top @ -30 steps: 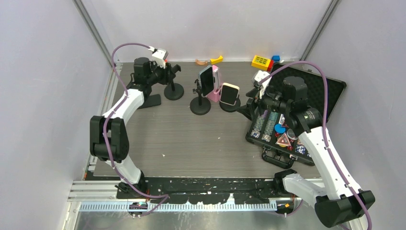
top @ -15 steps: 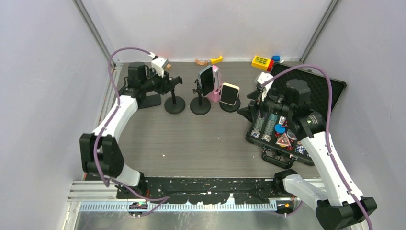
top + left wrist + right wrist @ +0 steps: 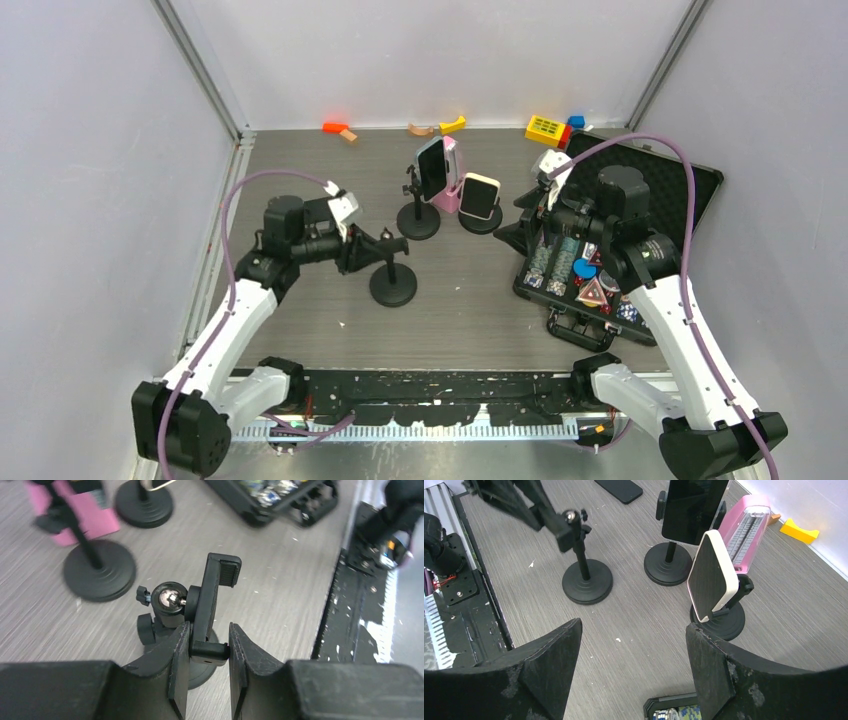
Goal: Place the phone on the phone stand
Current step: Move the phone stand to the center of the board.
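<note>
Phone stand (image 3: pixel 393 286) stands left of centre in the top view, its round base low on the grey bench (image 3: pixel 470 300) and its stem rising to a ball joint and a clamp bracket. The left tool (image 3: pixel 208 636) reaches in from the left and has its two fingers (image 3: pixel 179 645) pressed against the lower end of that bracket, with no gap on either side. The bracket itself holds nothing.

The phone (image 3: pixel 619 489), black and lying flat on the bench, shows at the top edge of the right wrist view, beyond the held stand. In the top view I cannot pick it out.

Further right and toward the upper middle of the top view, a second stand (image 3: pixel 418 222) carries a dark handset in its clamp. A pink box (image 3: pixel 453 188) sits just behind it, and a third stand (image 3: pixel 481 218) beside that holds a white-edged handset.

The right tool (image 3: pixel 631 630) hovers right of centre with its jaws spread wide and nothing between them. Under and beside it, at the right of the frame, lies an open black case (image 3: pixel 665 185) filled with chips.
</note>
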Motion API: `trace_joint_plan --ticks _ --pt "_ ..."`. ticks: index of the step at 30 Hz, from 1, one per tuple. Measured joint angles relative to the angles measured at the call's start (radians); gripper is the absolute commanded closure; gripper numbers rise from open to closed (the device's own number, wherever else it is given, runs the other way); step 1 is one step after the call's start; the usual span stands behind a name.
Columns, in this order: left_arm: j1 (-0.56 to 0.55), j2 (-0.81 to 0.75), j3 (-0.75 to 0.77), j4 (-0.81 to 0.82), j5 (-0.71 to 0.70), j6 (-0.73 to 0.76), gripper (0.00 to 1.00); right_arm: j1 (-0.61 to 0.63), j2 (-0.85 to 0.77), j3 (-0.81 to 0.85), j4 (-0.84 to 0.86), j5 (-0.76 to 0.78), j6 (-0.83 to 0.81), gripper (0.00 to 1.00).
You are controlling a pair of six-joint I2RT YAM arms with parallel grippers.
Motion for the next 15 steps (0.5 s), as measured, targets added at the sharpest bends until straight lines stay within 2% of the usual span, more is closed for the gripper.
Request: trace_joint_plan --ticks 5,6,9,10,11,13,15 --pt "-0.061 -0.03 -0.106 0.154 0.071 -0.025 1.0 0.0 0.0 -0.003 0.0 0.0 0.012 0.19" --pt "-0.068 -0.03 -0.116 0.174 0.079 -0.028 0.95 0.0 0.0 -0.004 0.001 0.0 0.015 0.19" --pt "-0.084 -0.034 -0.133 0.191 0.09 -0.018 0.56 0.0 -0.001 -0.013 0.001 0.0 0.019 0.19" --pt "-0.086 -0.036 -0.133 0.187 0.088 -0.009 0.38 0.0 -0.001 -0.016 0.0 0.0 0.019 0.19" --pt "-0.086 -0.04 -0.132 0.177 0.087 0.003 0.24 0.0 -0.001 -0.019 0.0 0.0 0.019 0.19" --pt "-0.086 -0.049 -0.12 0.138 0.077 0.034 0.11 0.0 -0.001 -0.022 0.0 0.0 0.02 0.19" --pt "-0.086 -0.056 -0.09 0.077 0.055 0.065 0.05 0.0 0.0 -0.025 0.001 0.0 0.02 0.19"
